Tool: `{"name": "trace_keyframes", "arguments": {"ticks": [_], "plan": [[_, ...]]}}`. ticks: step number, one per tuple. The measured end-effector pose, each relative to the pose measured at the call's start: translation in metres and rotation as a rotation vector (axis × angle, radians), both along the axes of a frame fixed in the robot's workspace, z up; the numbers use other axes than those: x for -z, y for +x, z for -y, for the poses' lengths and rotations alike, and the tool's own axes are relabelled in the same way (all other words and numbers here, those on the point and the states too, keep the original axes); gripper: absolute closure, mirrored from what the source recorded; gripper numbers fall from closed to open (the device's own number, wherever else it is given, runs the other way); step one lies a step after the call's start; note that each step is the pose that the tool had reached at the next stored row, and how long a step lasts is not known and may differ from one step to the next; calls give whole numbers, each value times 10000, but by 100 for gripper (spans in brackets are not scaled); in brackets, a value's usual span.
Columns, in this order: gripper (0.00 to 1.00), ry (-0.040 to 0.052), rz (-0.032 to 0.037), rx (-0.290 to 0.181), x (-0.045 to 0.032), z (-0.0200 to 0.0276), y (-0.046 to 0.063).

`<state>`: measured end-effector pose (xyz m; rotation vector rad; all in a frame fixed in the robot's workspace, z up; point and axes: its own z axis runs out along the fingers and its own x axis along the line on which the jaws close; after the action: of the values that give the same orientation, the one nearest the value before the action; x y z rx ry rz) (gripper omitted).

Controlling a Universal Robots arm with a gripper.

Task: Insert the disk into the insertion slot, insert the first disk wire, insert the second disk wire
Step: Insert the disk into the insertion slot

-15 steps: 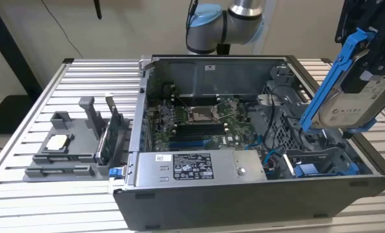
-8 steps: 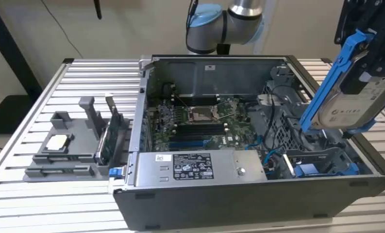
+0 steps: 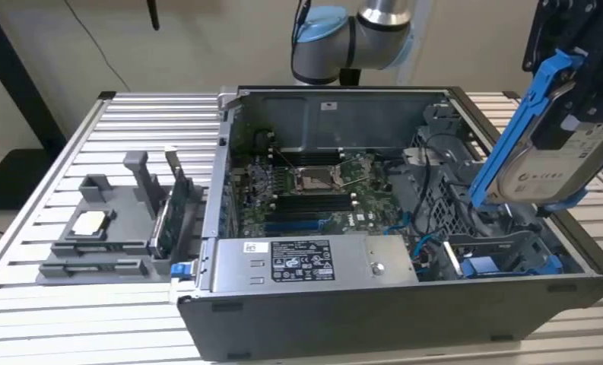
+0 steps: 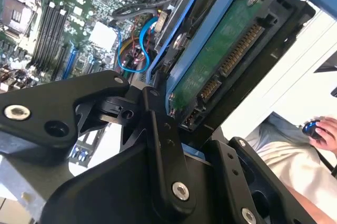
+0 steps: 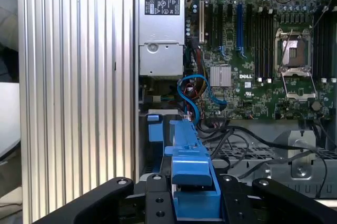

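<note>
The disk (image 3: pixel 544 171) is held in the air, tilted steeply on edge, above the side of the open computer case (image 3: pixel 312 319) at the exterior view's right. It has not been set into the bay. Its blue bracket (image 3: pixel 514 129) is clamped by the claw (image 3: pixel 581 114), which is closed narrow on it. In the second wrist view the disk's green underside (image 4: pixel 221 61) is seen beside the black fingers (image 4: pixel 158 134).

Below, near the case's front corner, lies the insertion slot (image 3: pixel 504 255), a grey bay with blue rails, well apart from the disk. How squarely the two are lined up cannot be judged for certain, since the bay is partly hidden by the case wall. Loose blue cables (image 5: pixel 181 93) and black wires are draped near the bay.

Were the disk lowered at this tilt, a bracket corner could be caught on the bay rim, or a cable pinched beneath it. The grip appears to be taken near one end, so the disk could be levered askew by any contact.
</note>
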<state>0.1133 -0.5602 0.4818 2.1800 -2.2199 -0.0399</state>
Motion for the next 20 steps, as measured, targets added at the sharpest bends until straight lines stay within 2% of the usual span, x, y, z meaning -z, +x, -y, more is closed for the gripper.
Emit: {"name": "trace_keyframes", "arguments": {"ticks": [20], "plan": [[67,1,0,0,71,0,0]]}}
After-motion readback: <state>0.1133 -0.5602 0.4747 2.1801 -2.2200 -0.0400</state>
